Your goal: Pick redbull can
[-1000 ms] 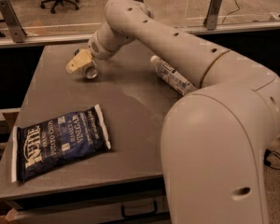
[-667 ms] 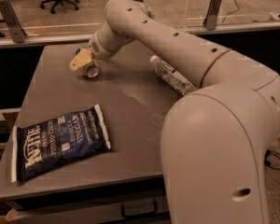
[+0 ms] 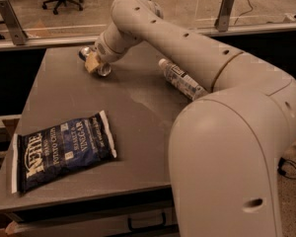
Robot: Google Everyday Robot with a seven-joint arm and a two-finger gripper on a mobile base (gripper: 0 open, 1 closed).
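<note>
Camera view showed only a small change over the last second: the gripper (image 3: 94, 63) had edged a touch to the right at the far left corner of the bench (image 3: 138, 107), and that was about it, with the long arm (image 3: 187, 43) holding much the same reach across the surface. It meant the approach looked finished and the contact stage was on, right at the redbull can (image 3: 104, 70). The can sat at that same far left corner, under the tan tip of the gripper. A round silver end peeked out on the near right side and a bluish-silver patch showed on the far left side. So the gripper appeared to sit across the can's middle. Whether it had actually clamped down or merely straddled the can, I could not tell, since the wrist covered the crucial part. There was no sign of a lift yet, and the can looked level with the bench surface. Judging by the two ends showing apart on a slant, it seemed to be lying or tilted rather than standing upright, though that was no sure call. It read as a small, slim, shiny thing, smooth metal that could roll or slip if pinched off-centre. The water bottle (image 3: 180, 78) lay on its side well apart to the right, and the chip bag (image 3: 64, 149) lay flat at the near left, both unmoved.
</note>
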